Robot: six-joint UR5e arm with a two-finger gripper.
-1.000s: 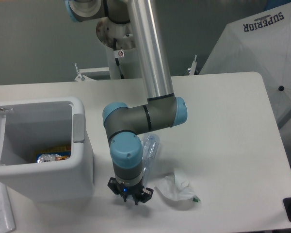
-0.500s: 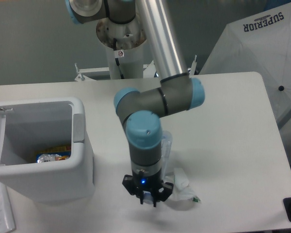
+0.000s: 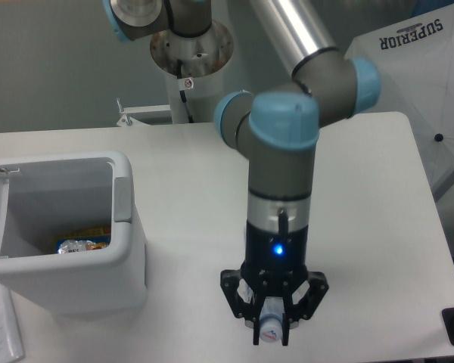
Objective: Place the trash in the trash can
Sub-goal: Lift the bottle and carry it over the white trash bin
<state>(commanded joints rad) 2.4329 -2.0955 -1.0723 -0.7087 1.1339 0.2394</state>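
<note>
From the fixed camera, the one clear piece of writing is "SUPERIOR" in dark capitals on the white umbrella-like canopy [image 3: 408, 68], up and to the right of the jaws, well apart from them. Down at the near edge of the white table [image 3: 363, 189], the gripper [image 3: 272, 333] points down at a slant, a blue light glowing on the wrist just above it. Its dark fingers [image 3: 235, 296] are fairly close together, and between them sits the bottle [image 3: 269, 327], of which only the end shows: a whitish round tip with a touch of blue and red, facing down and toward the camera. Its long axis seems to run up under the wrist, more or less in line with the arm, but the body is hidden, so the label cannot be read. Whether the fingers actually press on the bottle, I cannot tell; they flank it closely on both sides. The crumpled wrapper does not show; the arm covers the spot behind the jaws. Well to the left of the jaws stands the trash can [image 3: 129, 227], white and boxy, lid swung open at its far left side. Inside it, low down, lies a yellow-blue foil snack wrapper [image 3: 83, 242], its print too small to read.
</note>
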